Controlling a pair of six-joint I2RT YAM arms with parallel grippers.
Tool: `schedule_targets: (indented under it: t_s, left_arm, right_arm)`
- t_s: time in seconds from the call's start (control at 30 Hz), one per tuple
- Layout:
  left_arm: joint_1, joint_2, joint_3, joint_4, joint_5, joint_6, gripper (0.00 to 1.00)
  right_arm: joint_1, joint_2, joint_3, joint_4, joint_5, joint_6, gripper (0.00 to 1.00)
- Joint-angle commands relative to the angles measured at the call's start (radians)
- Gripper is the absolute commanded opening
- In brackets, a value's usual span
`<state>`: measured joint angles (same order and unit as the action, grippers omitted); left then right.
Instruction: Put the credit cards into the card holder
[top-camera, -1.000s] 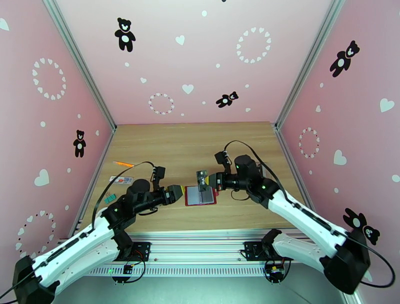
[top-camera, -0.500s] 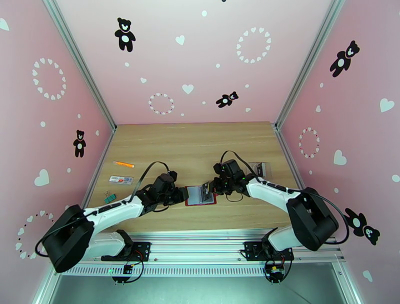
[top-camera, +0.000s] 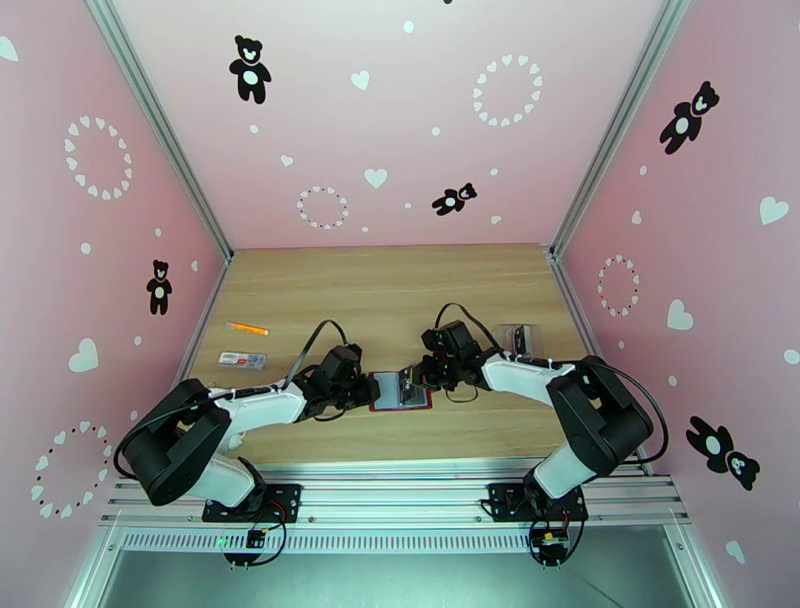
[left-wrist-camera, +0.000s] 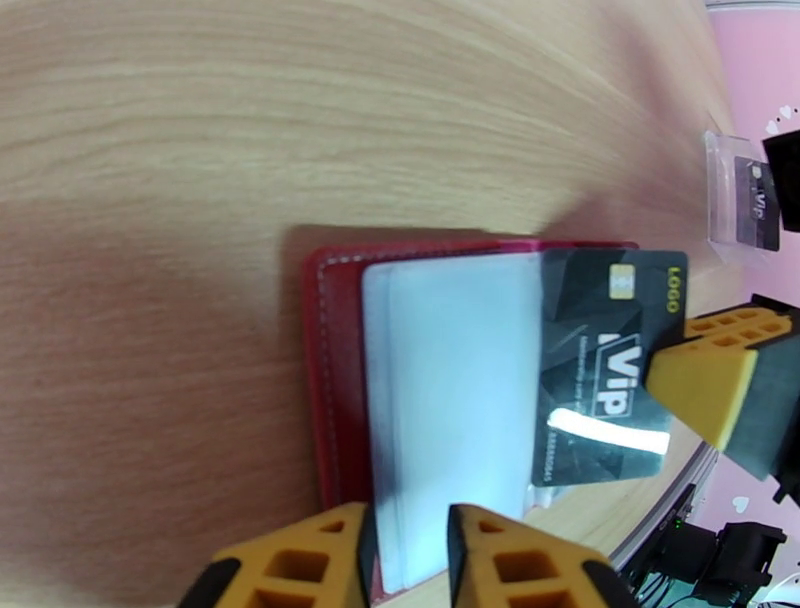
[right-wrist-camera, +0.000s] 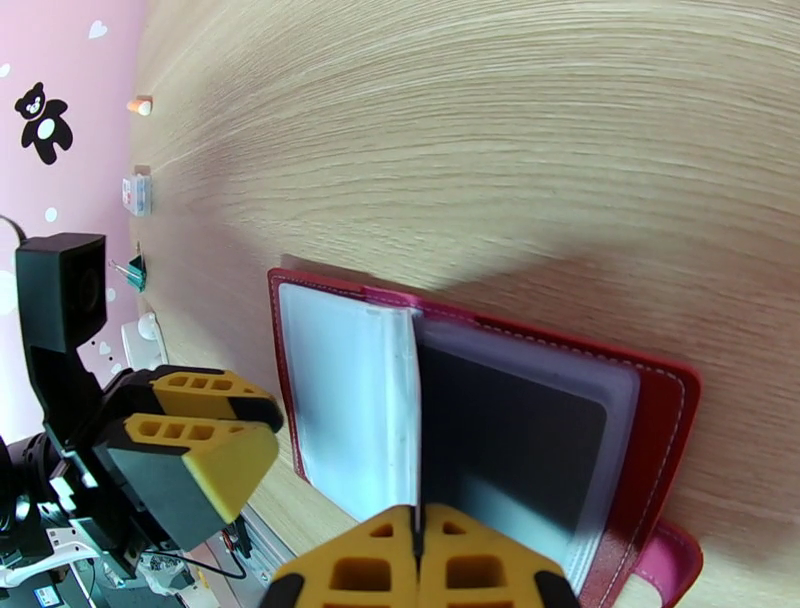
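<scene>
— Two pincers at the card holder (left-wrist-camera: 330, 400), operator: what is each of yours doing?

— Your left pincer (left-wrist-camera: 408, 535) sits at the holder's left edge, jaws set narrow either side of the grey sleeves (left-wrist-camera: 450, 380). Whether they truly clamp, I cannot tell. I judge it is there to pin the booklet open and flat on the bench (left-wrist-camera: 300, 120).

— And the right?

— Your right pincer (right-wrist-camera: 416, 535) is pressed together on a dark credit card (left-wrist-camera: 600, 365), pinching its outer end so the free end leads. That card hangs tilted over the holder's right-hand page, overlapping the sleeve's edge. I would not call it seated in a pocket yet.

— Any writing?

— Big "VIP" on the face, and "LOGO" in yellow at one corner beside a gold chip. The fine print is unreadable.

— Beyond the holder?

— Past its right side stands a clear case (left-wrist-camera: 722, 170) with a second card (left-wrist-camera: 757, 205) inside, lettering seemingly alike.
</scene>
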<state>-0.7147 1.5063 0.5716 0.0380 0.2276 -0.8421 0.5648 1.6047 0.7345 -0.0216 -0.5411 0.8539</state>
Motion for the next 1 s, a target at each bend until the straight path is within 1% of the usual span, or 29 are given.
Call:
schedule_targets:
  t_s: [0.0,0.47,0.97]
  left_arm:
    - [0.006,0.023,0.015,0.024,0.007,0.011,0.24]
    - [0.006,0.017,-0.022,0.025,-0.02,-0.005,0.24]
    - [0.006,0.013,-0.019,0.008,-0.031,0.005,0.25]
  right_arm:
    - [0.01,0.021,-0.007,0.012,0.001,0.005,0.0]
    - [0.021,0.032,-0.011,0.022,0.007,0.021,0.0]
    - [0.03,0.05,-0.031,0.035,0.021,0.057,0.0]
